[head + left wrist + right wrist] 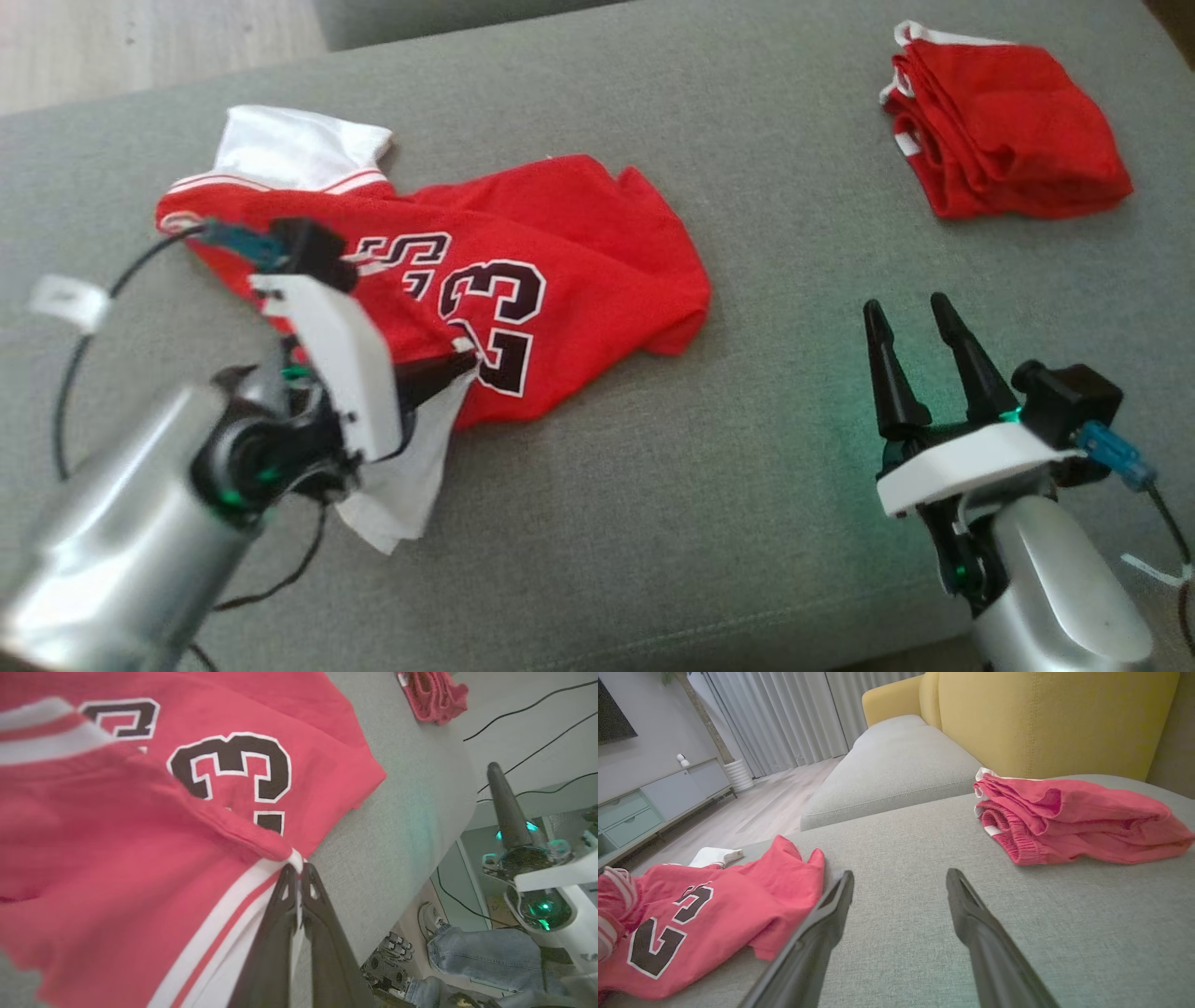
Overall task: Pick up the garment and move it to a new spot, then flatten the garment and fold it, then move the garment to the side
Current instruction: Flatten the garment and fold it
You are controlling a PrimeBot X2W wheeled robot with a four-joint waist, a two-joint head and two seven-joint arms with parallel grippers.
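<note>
Edges/room: the grey cushion [672, 560] has its near edge running along the bottom right of the head view, close under the right gripper [906, 306]. Wood floor [140, 47] shows past the far-left corner. There's a wide bare strip of cushion between the jersey [579, 233] and the folded red garment [1008, 131], and more bare room near centre. In the right wrist view a yellow backrest [1041, 718] stands behind the folded garment, with a second grey seat [896, 760] past a seam on the far side.

Jersey: on the left half of the cushion, crumpled, not flat. It's red, with a white panel sticking out far-left and a white flap on the near side by the left gripper [467, 359]. White and red stripe trim runs along its edge. Its right side is bunched in folds.

Writing: black "23" with a white outline, seen turned in the head view. The black letters beside it are partly folded over, can't read them.

Claws: left gripper is clenched on the jersey's striped edge, fingers pressed together with trim pinched at the tips. Right gripper is released, fingers spread, empty, over bare cushion near right, well apart from both garments.

Folded red garment: far right, stacked, white trim at its left end.
</note>
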